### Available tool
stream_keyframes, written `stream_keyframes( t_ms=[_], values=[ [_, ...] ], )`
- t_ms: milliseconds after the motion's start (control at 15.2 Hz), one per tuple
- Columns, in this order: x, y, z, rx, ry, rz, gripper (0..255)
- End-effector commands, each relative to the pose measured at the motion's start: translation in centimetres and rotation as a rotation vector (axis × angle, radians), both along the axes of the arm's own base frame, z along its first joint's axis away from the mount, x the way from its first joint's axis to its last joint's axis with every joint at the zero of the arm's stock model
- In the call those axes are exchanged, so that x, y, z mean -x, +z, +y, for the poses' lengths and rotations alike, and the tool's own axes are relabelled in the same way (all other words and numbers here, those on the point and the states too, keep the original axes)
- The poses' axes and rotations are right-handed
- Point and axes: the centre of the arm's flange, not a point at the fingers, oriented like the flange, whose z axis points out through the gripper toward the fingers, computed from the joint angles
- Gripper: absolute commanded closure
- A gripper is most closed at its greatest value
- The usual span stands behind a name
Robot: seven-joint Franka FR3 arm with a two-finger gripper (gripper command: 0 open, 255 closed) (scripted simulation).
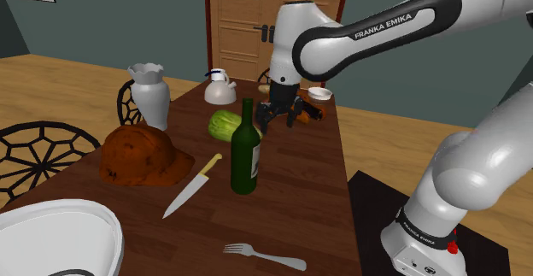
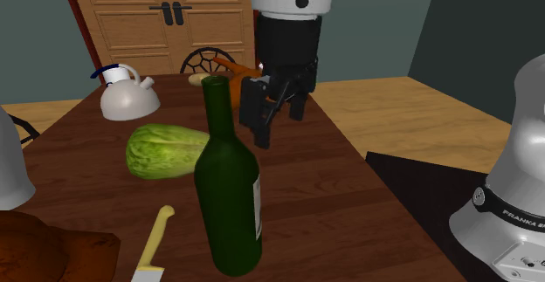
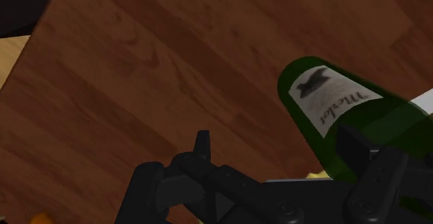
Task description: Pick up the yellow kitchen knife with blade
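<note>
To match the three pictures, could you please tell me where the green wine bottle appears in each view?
Shoulder view: the green bottle stands mid-picture, right of the knife.
Second exterior view: the green bottle stands in the foreground, left of centre.
Wrist view: the green bottle, label showing, is close to the gripper.
Shared landmark: the brown table under it.

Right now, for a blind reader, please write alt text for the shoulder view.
A white robot arm holds its open black fingers above a brown wooden table, beyond a green bottle. The yellow-handled knife lies untouched beside the bottle.
</note>
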Motion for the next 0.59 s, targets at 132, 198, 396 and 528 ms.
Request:
stream_keyframes(
  t_ms=[132, 198, 396, 528],
  values=[
    [-2.8, -3.0, 3.2, -0.007, -0.072, -0.003, 0],
    [-3.6, -3.8, 4.0, -0.008, -0.09, -0.003, 0],
    [-5.9, -6.0, 6.3, -0.012, -0.142, -0.005, 0],
    [-7.5, -7.5, 7.7, -0.015, -0.176, -0.006, 0]
  ],
)
